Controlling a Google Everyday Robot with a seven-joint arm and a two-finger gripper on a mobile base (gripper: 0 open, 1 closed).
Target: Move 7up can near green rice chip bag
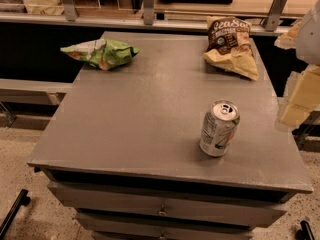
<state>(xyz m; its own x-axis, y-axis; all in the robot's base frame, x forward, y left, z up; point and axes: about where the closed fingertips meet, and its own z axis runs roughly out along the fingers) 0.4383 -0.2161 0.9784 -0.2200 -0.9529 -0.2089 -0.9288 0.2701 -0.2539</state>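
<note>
So the 7up can (219,128) is standing upright on the table (135,129), over on the right side and toward the front edge. Its silver top with the pull tab faces up, and the side shows silver-white with a bit of green and orange-red. Nothing is touching it, and there's bare grey surface all around it.

The green rice chip bag (100,53) is way over at the back left corner of the table, lying flat and crumpled, well apart from the can. It sits pretty much diagonally across from it.

At the back right there's a brown and tan chip bag (231,46) with white lettering, lying with its top toward the far edge. It's closer to the can than the green one is, but still clearly apart.

The pincer (301,95) shows up at the right edge of the view as cream and whitish shapes, out past the table's right side and about level with the space between the brown bag and the can. It isn't touching anything on the table. It's spread wide open.

Under the tabletop there are drawers (160,211) with small pulls, and behind the table runs a ledge with metal posts (148,3).
</note>
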